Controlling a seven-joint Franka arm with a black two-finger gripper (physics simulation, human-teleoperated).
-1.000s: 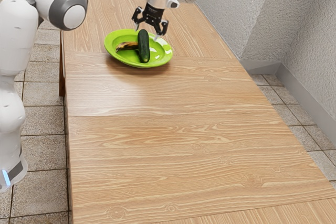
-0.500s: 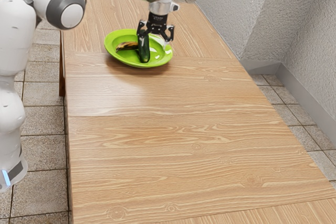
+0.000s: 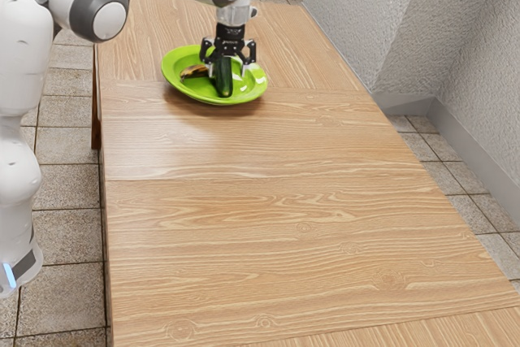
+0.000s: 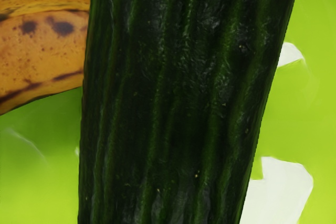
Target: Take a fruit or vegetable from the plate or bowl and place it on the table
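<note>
Because the cucumber [image 3: 224, 85] seemed stiff but slippery, I judged its middle safest to grasp; my gripper [image 3: 227, 68] stood released over it, the banana [image 3: 192, 71] toward the exterior view's left.

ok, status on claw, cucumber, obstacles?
Claw open, around cucumber. Cucumber on plate, not gripped. Banana close beside, may crowd one finger.

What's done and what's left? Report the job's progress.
Done: the reach; my black two-finger jaws are down at the long dark-green cucumber, one on either side. In hand: nothing; the jaws look open, and the cucumber lies in the round green plate with the brown-spotted yellow banana. Left: grip it, lift it clear and set it on the light wooden table.
</note>
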